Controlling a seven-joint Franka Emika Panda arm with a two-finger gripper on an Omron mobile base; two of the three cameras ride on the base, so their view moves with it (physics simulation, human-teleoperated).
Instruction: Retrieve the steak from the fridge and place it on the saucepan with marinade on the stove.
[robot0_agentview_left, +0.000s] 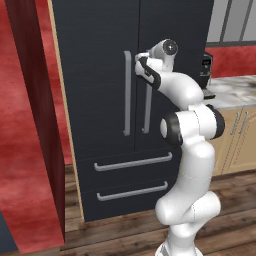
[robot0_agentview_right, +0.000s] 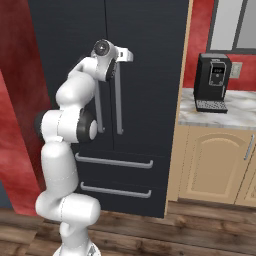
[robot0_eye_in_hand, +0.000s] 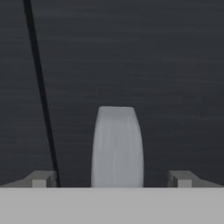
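While its two doors stand closed, the tall charcoal-black fridge (robot0_agentview_left: 100, 100) fills the wall between a red panel at left and a tan wood cabinet run at right. Two grey vertical bar handles flank the centre seam; two lower drawers w/ horizontal grey bars sit beneath. The white robot arm w/ dark joints rises in front of the fridge, its wrist bent toward the doors at handle-top height. The two-finger gripper (robot0_eye_in_hand: 112, 178) is released, jaws spread wide, w/ the rounded grey top end of the right door's handle (robot0_eye_in_hand: 117, 146) between the two fingertips and neither tip touching it in the hand view. The door seam runs as a thin dark line left of that handle. At far right, a black coffee machine (robot0_agentview_right: 212, 82) stands on the pale marble countertop (robot0_agentview_right: 235, 112) above the cabinets.
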